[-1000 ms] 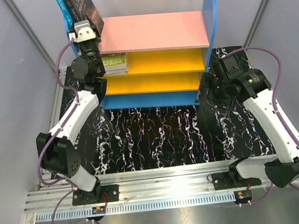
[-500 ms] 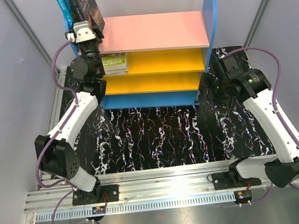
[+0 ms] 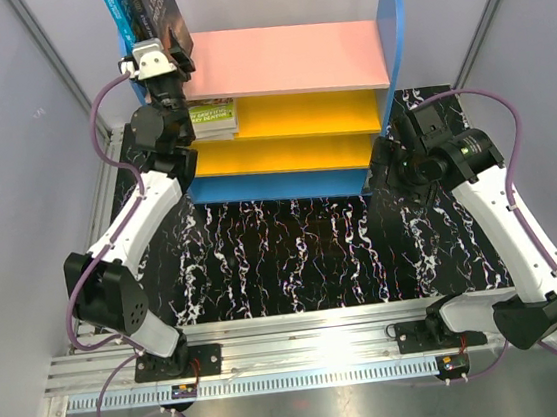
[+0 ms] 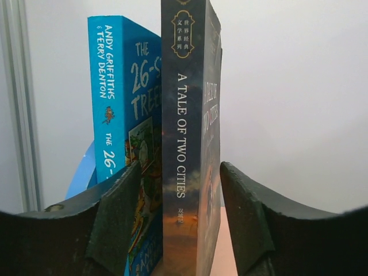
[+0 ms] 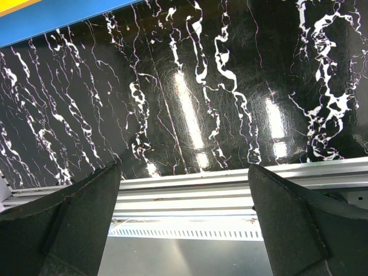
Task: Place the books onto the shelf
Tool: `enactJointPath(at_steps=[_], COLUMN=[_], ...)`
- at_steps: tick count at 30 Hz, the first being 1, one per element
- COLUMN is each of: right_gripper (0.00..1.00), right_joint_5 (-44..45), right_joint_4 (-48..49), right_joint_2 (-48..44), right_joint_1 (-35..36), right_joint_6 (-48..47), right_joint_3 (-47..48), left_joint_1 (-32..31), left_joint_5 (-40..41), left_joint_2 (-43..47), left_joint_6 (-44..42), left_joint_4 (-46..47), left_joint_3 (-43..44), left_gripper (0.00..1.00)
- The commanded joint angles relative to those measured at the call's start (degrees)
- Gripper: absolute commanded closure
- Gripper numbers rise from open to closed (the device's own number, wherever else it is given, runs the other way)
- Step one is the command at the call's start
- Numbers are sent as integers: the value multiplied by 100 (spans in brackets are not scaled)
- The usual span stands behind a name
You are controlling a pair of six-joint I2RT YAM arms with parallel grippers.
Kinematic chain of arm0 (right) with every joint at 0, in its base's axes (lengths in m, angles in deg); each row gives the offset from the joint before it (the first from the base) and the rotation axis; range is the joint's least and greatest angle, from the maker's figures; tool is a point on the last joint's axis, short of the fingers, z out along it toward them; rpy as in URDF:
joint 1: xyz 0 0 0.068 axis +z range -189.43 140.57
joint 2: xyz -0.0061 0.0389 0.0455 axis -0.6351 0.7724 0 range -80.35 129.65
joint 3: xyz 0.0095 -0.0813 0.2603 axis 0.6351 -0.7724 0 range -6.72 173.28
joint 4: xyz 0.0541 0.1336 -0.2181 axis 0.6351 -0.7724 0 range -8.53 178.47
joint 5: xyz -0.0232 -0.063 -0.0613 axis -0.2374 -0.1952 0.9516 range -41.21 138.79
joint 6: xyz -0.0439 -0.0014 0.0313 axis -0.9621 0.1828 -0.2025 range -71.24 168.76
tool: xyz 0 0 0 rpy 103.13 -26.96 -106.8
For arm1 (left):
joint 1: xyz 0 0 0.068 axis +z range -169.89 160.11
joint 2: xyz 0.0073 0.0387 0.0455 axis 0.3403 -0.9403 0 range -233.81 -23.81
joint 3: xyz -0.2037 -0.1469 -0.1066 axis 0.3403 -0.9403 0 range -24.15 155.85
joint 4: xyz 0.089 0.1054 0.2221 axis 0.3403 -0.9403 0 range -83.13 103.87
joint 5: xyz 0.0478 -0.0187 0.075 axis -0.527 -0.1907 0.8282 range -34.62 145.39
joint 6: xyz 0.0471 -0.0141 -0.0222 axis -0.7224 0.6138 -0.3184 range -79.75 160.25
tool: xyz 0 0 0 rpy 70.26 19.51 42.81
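currently the left gripper (image 4: 181, 172) stands released: both pads sit clear of "a tale of two cities" (image 4: 187, 144), which stands upright between them, long axis vertical, spine toward the wrist. just past the left pad stands the blue "26-storey treehouse" (image 4: 123, 103), upright beside it. both are on the pink top board (image 3: 282, 59) of the shelf (image 3: 395, 34), at its left end. judgement: retreat straight back, or a pad may tip the book. farthest off, the right gripper (image 5: 184, 190) is spread wide and empty over the table (image 5: 190, 75).
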Motion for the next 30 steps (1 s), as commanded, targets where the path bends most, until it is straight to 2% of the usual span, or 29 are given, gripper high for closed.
enactJointPath(at_steps=[1, 21, 30], right_gripper=[0, 0, 0], right_joint_5=[-63, -133, -186], right_joint_4=[164, 199, 374], right_joint_2=[-31, -40, -127], right_joint_1=[-42, -51, -60], right_joint_6=[-65, -47, -3], right_joint_3=[-9, -44, -97], left_joint_1=[91, 82, 91], left_joint_5=[414, 669, 590], left_joint_2=[283, 871, 1917], left_joint_6=[64, 134, 704], left_joint_4=[220, -43, -1281], left_joint_3=[50, -469, -1190], left_gripper=[36, 29, 28])
